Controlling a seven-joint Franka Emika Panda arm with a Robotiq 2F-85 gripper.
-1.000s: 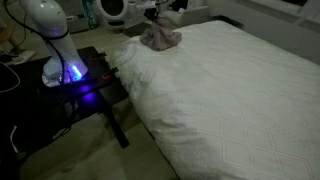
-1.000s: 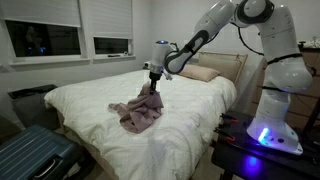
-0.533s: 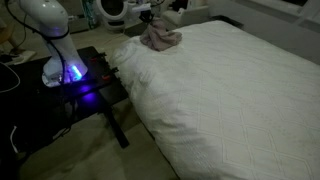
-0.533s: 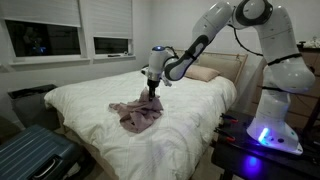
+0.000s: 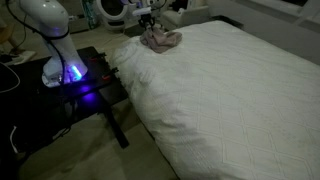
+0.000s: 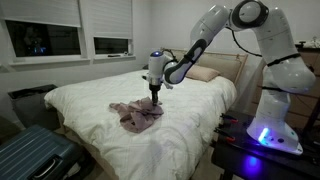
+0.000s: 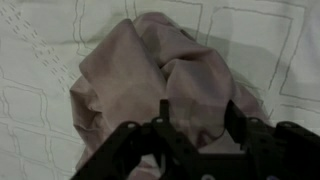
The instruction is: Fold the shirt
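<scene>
hand (image 7: 186, 120) spread over shirt (image 7: 130, 70) | heap lies toward 11 o'clock (unfolded) | risk: next pinch grabs several layers or quilt (image 7: 40, 40)

Quick headcount from that shot: there was one shirt (image 6: 137, 113), one white bed cover (image 6: 195, 135) and one pillow (image 6: 203, 73). One robot arm (image 6: 215, 30), with just one gripper (image 6: 155, 93) on it. Windows, I counted two: a wide window (image 6: 40, 40) and a narrower window (image 6: 111, 45). One suitcase (image 6: 35, 155), and two blue lights (image 6: 265, 133).
</scene>
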